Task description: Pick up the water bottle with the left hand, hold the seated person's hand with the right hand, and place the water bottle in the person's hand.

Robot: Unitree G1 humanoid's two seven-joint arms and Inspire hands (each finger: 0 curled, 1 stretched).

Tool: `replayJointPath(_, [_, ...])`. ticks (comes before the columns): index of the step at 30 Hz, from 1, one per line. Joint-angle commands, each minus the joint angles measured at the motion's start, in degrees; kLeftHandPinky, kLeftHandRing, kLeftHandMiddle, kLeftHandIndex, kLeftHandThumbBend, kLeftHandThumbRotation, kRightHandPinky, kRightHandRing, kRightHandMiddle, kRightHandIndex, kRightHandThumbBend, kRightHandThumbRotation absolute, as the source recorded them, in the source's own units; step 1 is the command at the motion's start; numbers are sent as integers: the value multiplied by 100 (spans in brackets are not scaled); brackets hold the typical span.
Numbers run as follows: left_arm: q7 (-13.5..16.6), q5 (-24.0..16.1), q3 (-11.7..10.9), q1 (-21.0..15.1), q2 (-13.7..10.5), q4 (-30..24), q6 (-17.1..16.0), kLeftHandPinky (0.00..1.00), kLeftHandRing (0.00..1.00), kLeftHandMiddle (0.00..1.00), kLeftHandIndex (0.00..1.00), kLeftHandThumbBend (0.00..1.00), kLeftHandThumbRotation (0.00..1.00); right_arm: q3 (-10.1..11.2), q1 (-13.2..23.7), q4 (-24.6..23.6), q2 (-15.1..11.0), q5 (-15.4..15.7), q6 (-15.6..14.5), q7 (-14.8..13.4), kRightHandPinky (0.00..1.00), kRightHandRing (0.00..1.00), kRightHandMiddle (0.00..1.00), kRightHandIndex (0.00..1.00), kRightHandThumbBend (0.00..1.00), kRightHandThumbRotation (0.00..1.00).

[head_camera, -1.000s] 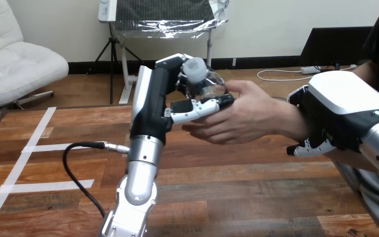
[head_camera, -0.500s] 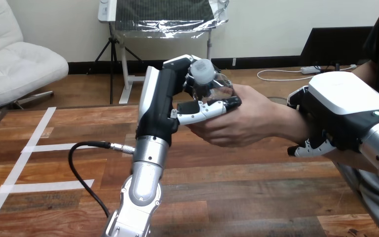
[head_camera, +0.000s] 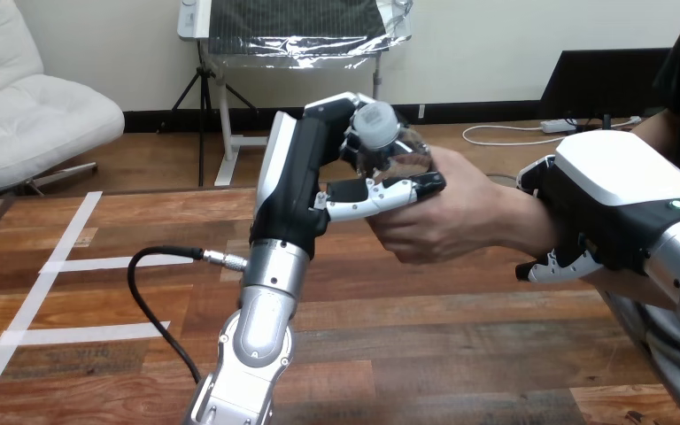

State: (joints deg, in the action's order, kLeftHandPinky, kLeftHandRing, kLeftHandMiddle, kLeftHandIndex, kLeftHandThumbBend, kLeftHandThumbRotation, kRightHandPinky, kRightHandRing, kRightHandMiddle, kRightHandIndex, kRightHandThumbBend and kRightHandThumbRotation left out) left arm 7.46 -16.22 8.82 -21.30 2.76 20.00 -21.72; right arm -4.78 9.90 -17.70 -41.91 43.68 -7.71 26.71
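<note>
left hand (head_camera: 305,186) curled round water bottle (head_camera: 391,149), cap up. person's hand (head_camera: 452,217) grips the bottle too, against the left thumb. right hand (head_camera: 615,199) clamped round person's wrist (head_camera: 536,217).

The left arm reaches forward, nearly level — the left hand (head_camera: 299,181) at its end, fingers and thumb curled round the bottle (head_camera: 377,124). The right hand (head_camera: 615,190), back upward at the right, curls its fingers round the person's wrist (head_camera: 531,217).

The water bottle (head_camera: 391,143) between left hand (head_camera: 297,177) and person's hand (head_camera: 450,217) (above table (head_camera: 97,297))
</note>
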Motion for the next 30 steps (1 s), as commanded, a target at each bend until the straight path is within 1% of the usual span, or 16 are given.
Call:
replayJointPath(1, [-74, 4, 197, -253, 133, -492, -182, 34, 40, 44, 45, 72, 0, 31, 301, -195, 80, 13, -33, -13, 39, 46, 53, 54, 67, 0])
replayJointPath(12, [-163, 79, 259, -159, 157, -609, -203, 34, 40, 44, 44, 72, 0, 44, 295, -175, 76, 1, 6, -37, 40, 46, 53, 53, 66, 0])
replayJointPath(25, [-267, 106, 306, -72, 166, -774, -126, 34, 40, 44, 44, 72, 0, 53, 299, -140, 63, -9, 42, -58, 40, 46, 53, 53, 66, 0])
replayJointPath(30, [-292, 102, 313, -52, 166, -804, -132, 34, 40, 44, 44, 71, 0, 66, 295, -128, 62, -22, 69, -83, 39, 45, 52, 53, 67, 0])
